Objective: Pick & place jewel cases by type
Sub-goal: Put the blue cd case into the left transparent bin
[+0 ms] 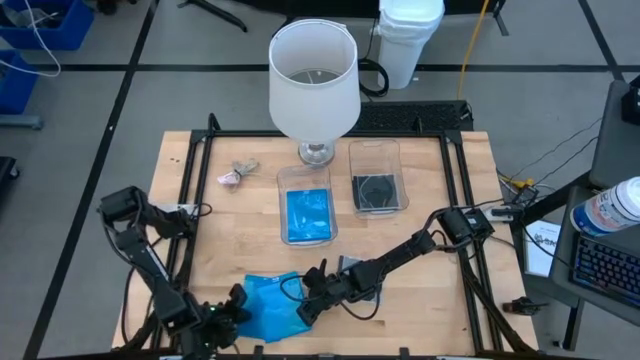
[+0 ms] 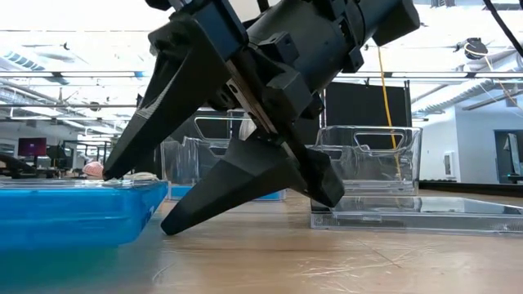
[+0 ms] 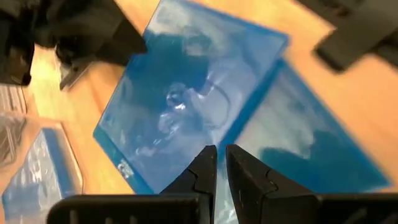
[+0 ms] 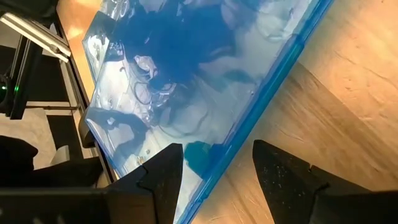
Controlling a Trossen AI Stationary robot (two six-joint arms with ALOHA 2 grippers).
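Observation:
Two bright blue jewel cases lie overlapping near the table's front edge, the upper one askew on the lower one. My right gripper is open at their right edge, which lies between its fingers. My left gripper hovers at their left side, its fingers closed to a thin slit. A smoky grey case lies flat under my right arm. A clear tub holds blue cases, and another holds a dark one. My right gripper comes slanting down from the table's right. One fingertip sits on the blue case's top face near its right edge, and the other fingertip is down on the wood beside it. The case lies flat. My left gripper points down over the blue cases; whether it touches them I cannot tell.
A white lamp stands at the table's far middle, just behind the tubs. A small pinkish-grey lump lies at the far left. A black frame runs along the table's sides. Bare wood lies between the tubs and the front cases.

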